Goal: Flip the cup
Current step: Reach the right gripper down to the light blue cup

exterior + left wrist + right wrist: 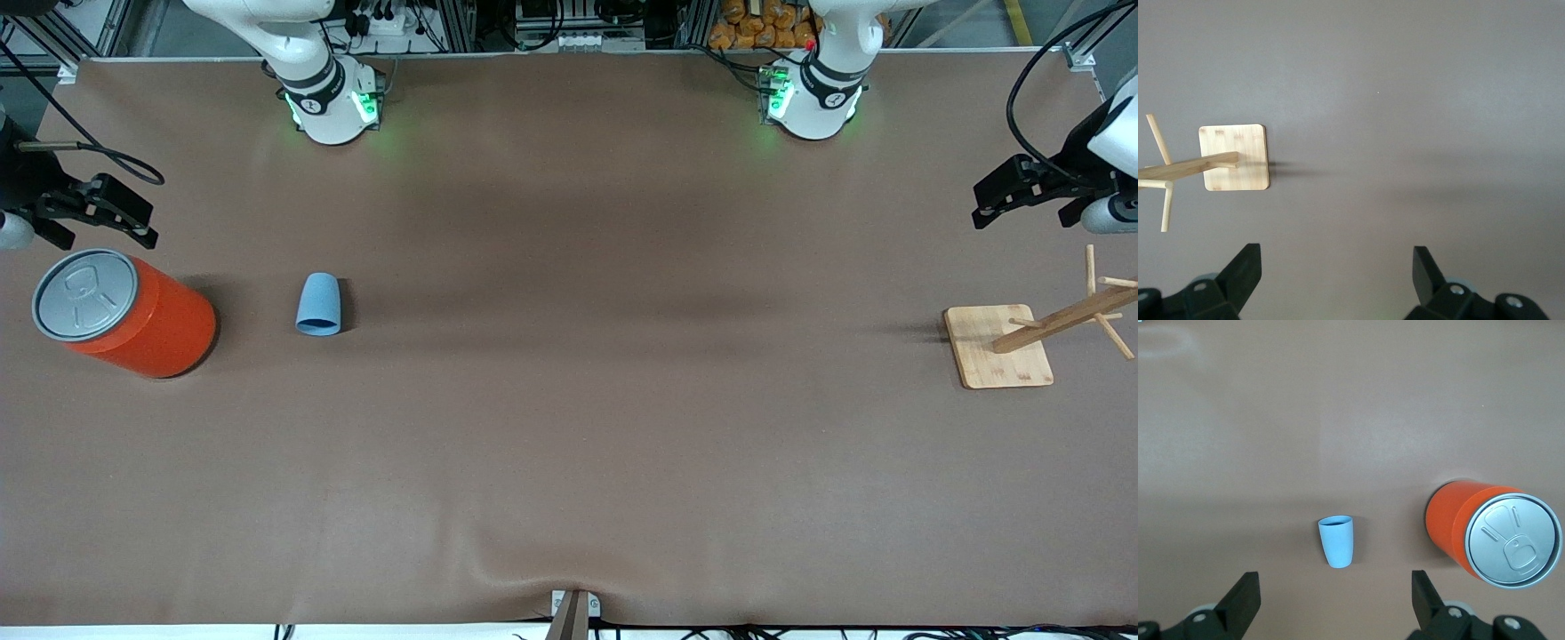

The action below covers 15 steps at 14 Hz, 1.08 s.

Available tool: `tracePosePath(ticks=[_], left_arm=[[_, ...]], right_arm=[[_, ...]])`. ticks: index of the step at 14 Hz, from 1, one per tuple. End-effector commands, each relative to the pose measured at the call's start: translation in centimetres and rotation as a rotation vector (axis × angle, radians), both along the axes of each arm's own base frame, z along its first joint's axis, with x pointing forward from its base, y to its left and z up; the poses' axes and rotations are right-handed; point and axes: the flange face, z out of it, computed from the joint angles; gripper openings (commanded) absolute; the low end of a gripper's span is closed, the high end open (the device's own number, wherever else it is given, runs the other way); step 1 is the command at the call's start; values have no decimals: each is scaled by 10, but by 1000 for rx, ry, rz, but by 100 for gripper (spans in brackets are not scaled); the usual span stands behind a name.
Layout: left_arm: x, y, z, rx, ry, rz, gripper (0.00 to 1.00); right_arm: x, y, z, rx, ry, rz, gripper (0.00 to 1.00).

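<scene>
Table (569,462): brown mat over the whole top, slight wrinkle at the edge nearest the front camera.
Rack (997,346): square bamboo base with a wooden post and pegs, toward the left arm's end of the table; standing on the mat, post looks slanted in the front view; also in the left wrist view (1235,157).
Can (124,311): big orange can, grey pull-tab lid on top, standing upright toward the right arm's end; also in the right wrist view (1495,535).
Cup (318,305): small light-blue tumbler, no handle, on the mat beside the can, toward the table's middle from it; the two are apart, not touching. About as far from the front camera as the can and the rack base. In the right wrist view (1337,541) the dark blue inside shows through its rim. It lies tipped on its side.
Right gripper (93,209): in the air over the table's edge at the right arm's end, above the can, not touching it; fingers (1245,600) spread wide, nothing between them; cup and can both in its wrist view.
Left gripper (1022,191): in the air over the left arm's end of the table, above the rack, clear of it; fingers (1248,270) spread wide, holding nothing.
Arms: both wait, well apart from the cup.
</scene>
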Motion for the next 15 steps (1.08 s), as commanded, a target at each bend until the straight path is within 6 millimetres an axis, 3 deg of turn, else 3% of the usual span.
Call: tracePosePath(ticks=[1, 7, 10, 11, 15], left_arm=[[-6, 3, 8, 20, 3, -10, 100], [-3, 8, 11, 9, -4, 3, 100], [-3, 8, 11, 7, -4, 7, 100], [-3, 7, 10, 7, -3, 12, 100], [-2, 8, 8, 7, 2, 10, 100]], right_arm=[[2, -3, 5, -4, 0, 8, 100], [2, -4, 2, -4, 13, 11, 100], [2, 4, -17, -3, 89, 29, 100], [2, 7, -26, -2, 129, 33, 100], [12, 3, -108, 68, 232, 0, 100]])
